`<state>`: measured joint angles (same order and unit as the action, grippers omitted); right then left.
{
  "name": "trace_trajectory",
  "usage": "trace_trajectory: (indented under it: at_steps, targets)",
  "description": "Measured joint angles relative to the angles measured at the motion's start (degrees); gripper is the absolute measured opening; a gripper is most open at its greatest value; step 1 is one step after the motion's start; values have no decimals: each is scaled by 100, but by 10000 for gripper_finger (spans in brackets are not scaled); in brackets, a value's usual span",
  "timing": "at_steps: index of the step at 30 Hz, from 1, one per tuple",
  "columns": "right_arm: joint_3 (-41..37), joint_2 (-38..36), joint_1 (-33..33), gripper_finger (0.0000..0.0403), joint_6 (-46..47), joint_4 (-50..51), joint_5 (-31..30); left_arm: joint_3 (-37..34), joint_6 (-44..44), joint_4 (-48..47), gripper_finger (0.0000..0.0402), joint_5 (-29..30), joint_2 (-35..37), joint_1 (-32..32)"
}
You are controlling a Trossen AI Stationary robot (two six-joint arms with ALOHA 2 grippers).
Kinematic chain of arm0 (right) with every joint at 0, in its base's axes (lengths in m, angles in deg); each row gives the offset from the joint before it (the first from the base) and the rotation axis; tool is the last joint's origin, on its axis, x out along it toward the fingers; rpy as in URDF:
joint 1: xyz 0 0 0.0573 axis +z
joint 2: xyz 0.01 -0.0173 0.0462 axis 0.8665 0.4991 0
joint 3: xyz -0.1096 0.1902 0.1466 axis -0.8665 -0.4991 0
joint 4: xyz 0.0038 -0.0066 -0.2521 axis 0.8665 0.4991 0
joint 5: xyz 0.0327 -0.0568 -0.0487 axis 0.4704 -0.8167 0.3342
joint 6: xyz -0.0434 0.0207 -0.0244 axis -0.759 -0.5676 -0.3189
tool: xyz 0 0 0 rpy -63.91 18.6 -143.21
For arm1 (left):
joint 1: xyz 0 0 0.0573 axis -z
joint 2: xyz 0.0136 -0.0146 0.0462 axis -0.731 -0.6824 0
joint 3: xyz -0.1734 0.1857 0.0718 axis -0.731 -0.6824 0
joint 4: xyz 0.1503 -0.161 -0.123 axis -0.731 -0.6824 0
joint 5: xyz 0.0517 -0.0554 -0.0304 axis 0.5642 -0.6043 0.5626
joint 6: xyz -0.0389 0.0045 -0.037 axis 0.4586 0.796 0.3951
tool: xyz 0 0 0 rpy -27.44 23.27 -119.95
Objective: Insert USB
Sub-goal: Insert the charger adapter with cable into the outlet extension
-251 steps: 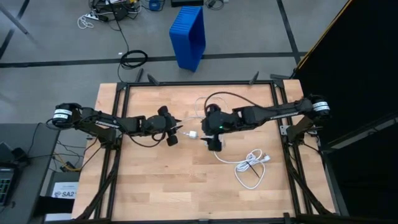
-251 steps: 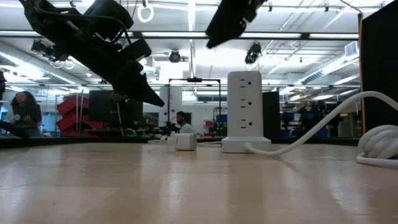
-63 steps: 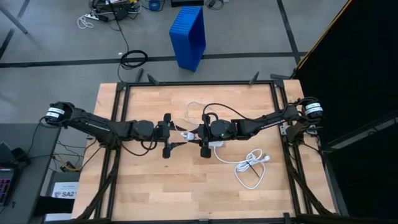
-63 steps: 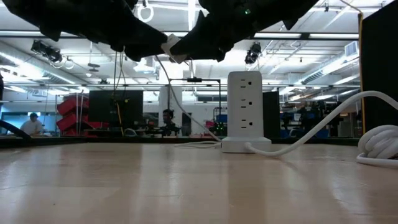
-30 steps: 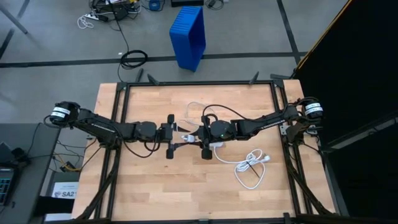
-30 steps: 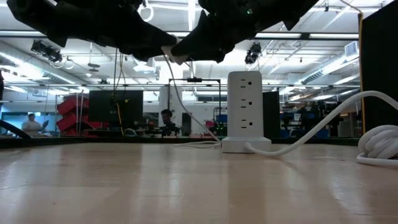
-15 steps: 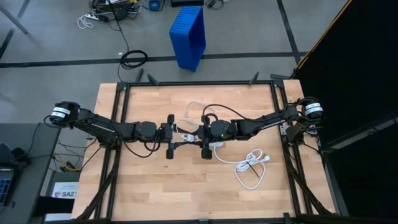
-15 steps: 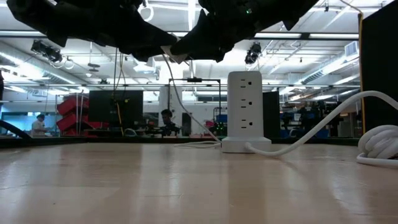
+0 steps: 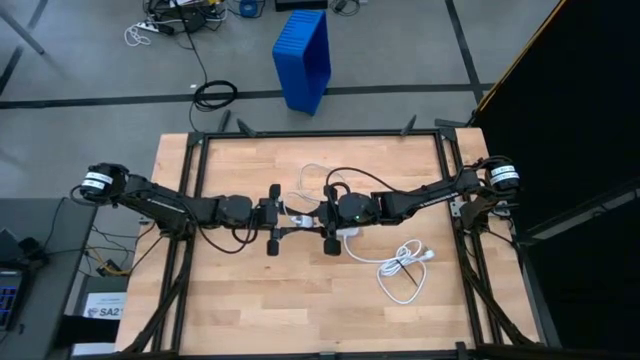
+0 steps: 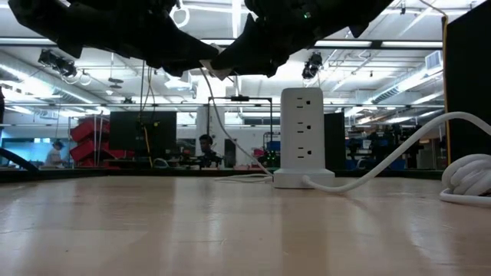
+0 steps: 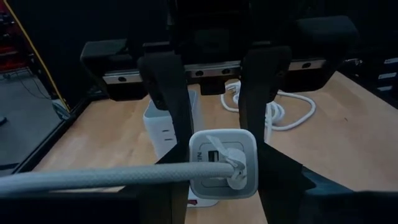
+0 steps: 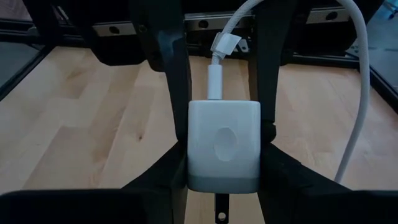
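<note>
A white charger cube point(image 9: 299, 218) hangs in mid-air over the table's middle, between my two grippers, which face each other. The USB plug point(image 12: 214, 81) sits in the cube's port face point(image 11: 222, 163). Its thin white cable point(image 10: 219, 123) droops to the table and loops toward the far side point(image 9: 318, 170). My left gripper point(image 9: 289, 215) comes from the left and my right gripper point(image 9: 312, 215) from the right. The fingers of both flank the cube's sides. The white socket tower point(image 10: 301, 134) stands on the table below my right gripper. My left gripper has its two fingers point(image 12: 177, 93) on the cube's two opposite sides, at the end that bears the plug point(image 11: 194, 177). It comes nearly level from the table's left, and the cable runs out past its fingers. My right gripper pinches the same two sides at the cube's back end point(image 12: 191, 167), coming from the table's right and slanting slightly down. The cube is lifted clear of the table with its port face toward the left arm. The cable hangs slack below it.
The tower's thick white power cord point(image 9: 398, 268) lies coiled on the right half of the table. Bare wood point(image 9: 230, 290) spreads along the left and near sides. A black frame point(image 9: 320, 135) rims the table. A blue bin point(image 9: 303, 58) stands on the floor beyond.
</note>
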<state>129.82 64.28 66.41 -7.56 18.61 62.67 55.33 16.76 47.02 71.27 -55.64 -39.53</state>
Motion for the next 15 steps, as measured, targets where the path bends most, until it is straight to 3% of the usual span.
trace_trajectory:
  at_steps: [7, 15]
  targets:
    - [8, -147, 29, 248, -57, 322, 27, -2, -61, -209, 127, 244, 457, 3]
    - [2, -848, 172, 279, 342, 1502, -294, -221, -75, -169, 127, 544, 978, 136]
